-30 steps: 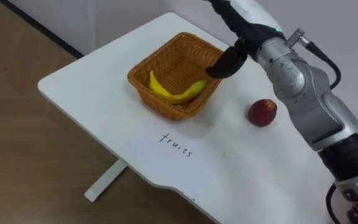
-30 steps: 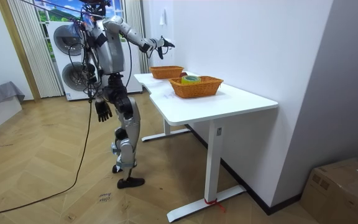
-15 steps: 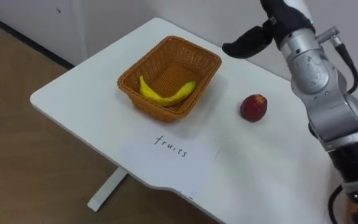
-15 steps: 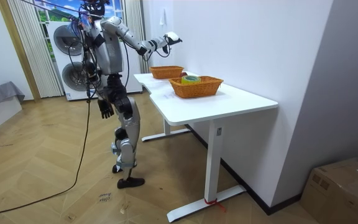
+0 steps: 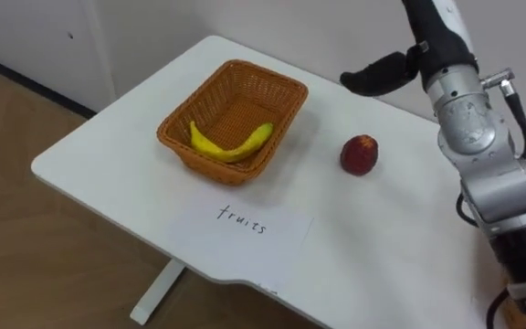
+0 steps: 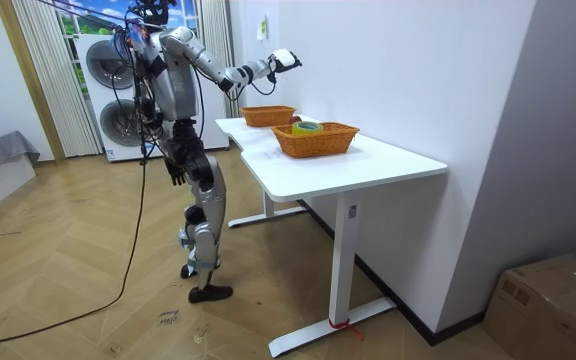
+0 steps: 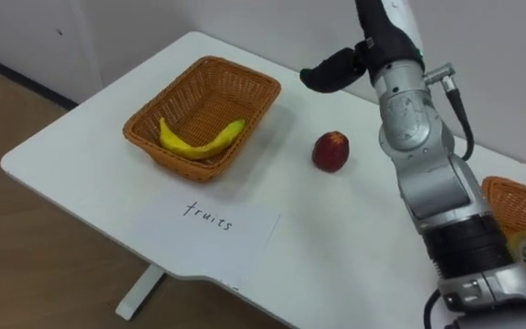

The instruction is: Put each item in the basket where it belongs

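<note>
Above the far side of the table (image 5: 89, 155), the right hand (image 5: 382, 73) has lifted up and away from the rim of the fruit basket (image 5: 286, 91), where it hung a second ago. Its fingers are loosely straight and hold nothing. The banana (image 5: 226, 146) lies in the basket as before, so that drop looks done. The red fruit (image 5: 360, 154) sits on the table just right of the basket, untouched and well clear of the hand; probably the next pick. A paper label (image 5: 245, 224) lies on the near side of the basket. The left hand (image 6: 176, 172) hangs by the hip in the room view, open. A second basket (image 7: 519, 206) is cut off at the right edge, its contents hard to make out.
</note>
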